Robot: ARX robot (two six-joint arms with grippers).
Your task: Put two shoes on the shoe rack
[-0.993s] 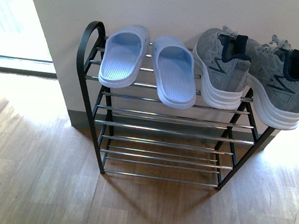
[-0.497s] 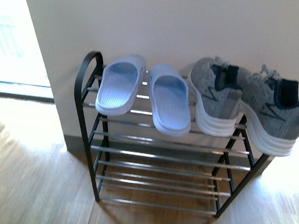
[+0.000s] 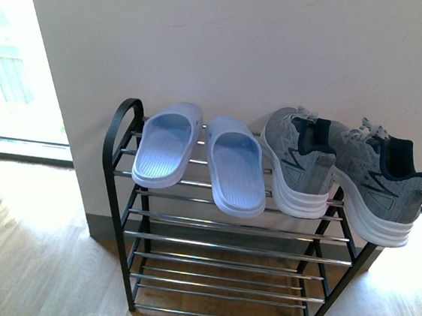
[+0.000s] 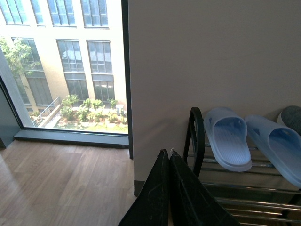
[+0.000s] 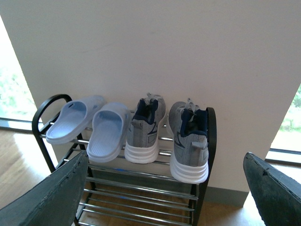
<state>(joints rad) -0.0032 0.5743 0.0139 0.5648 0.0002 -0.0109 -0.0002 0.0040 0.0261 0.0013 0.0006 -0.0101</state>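
Sneakers (image 3: 345, 172) and slippers (image 3: 200, 157) rest heels-out on rack (image 3: 120, 163) top tier. Left gripper (image 4: 168, 162) clenched, empty; right gripper (image 5: 164, 188) released, clear.

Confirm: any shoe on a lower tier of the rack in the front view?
No, both pale blue slippers and both grey sneakers sit on the top tier of the shoe rack.
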